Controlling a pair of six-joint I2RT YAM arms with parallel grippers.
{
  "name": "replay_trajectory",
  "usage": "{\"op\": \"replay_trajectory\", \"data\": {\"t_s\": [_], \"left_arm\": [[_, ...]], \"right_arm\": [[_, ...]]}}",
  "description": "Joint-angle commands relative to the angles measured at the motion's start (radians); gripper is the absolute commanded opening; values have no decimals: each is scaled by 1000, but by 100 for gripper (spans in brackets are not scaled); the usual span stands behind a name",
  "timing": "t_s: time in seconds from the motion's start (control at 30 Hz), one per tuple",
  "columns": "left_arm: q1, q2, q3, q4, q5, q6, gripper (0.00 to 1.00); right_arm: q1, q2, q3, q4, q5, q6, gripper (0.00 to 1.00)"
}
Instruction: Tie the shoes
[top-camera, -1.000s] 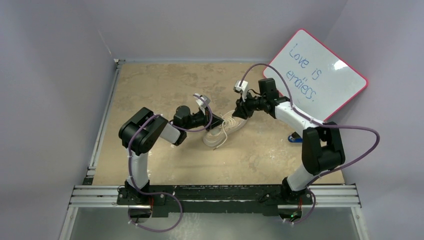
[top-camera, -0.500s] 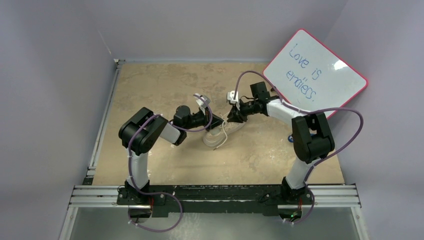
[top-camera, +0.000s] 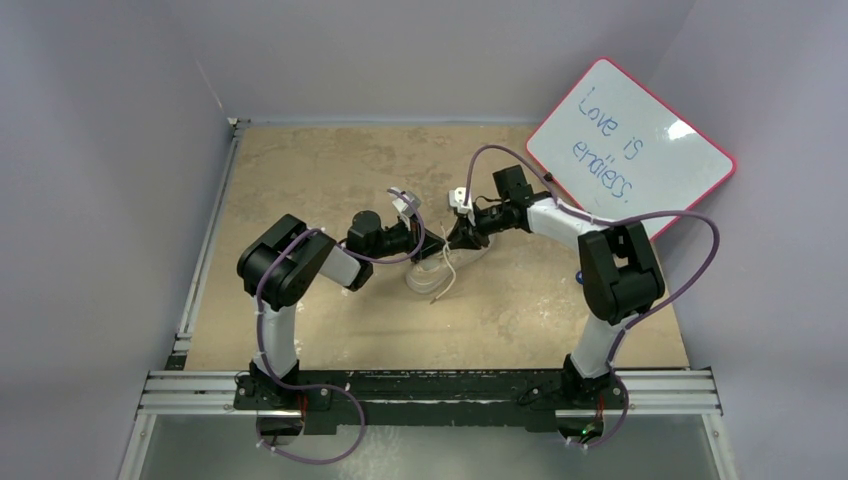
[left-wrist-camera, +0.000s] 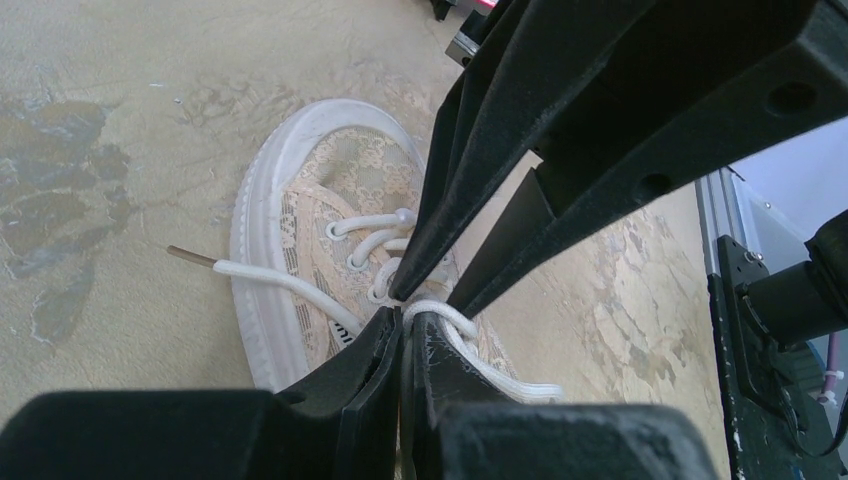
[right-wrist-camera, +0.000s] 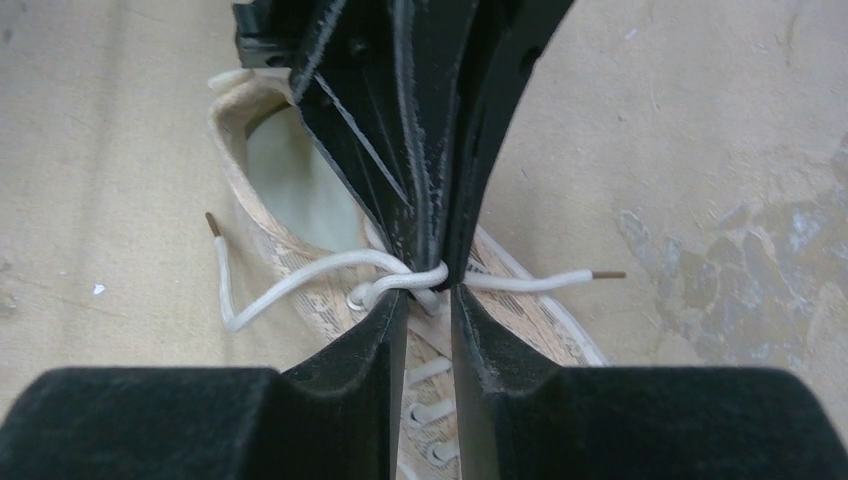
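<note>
Left arm (top-camera: 300, 265): elbow bent, forearm reaching right toward tabletop centre, wrist low. Left claw (left-wrist-camera: 408, 325): fingers pressed together, pinching lace (right-wrist-camera: 540, 280) at tips. Right arm (top-camera: 615, 270): upper link raised, forearm stretched left, wrist angled down. Right claw (right-wrist-camera: 428, 305): fingers parted by narrow gap, tips meeting left claw tips head-on, nearly touching. Both claws point at each other, low over same spot. Bases bolted at near edge.

A cream low-top sneaker (top-camera: 428, 277) with a patterned upper and pale rubber sole sits upright on the desk (top-camera: 330, 180), toe angled toward the whiteboard (top-camera: 640, 140). Its cream laces (right-wrist-camera: 300, 275) cross in a single loose knot over the tongue. Both brown-tipped ends trail off, one to each side.
</note>
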Motion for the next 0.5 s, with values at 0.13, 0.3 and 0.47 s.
{"op": "replay_trajectory", "data": {"t_s": [0.13, 0.3, 0.47], "left_arm": [[-2, -22, 25, 23, 23, 24, 0], [-2, -27, 24, 24, 24, 23, 0], [-2, -71, 14, -36, -13, 58, 2]], "right_arm": [[22, -25, -7, -1, -81, -19, 27], [23, -4, 2, 19, -74, 34, 9], [20, -48, -48, 94, -28, 131, 0]]}}
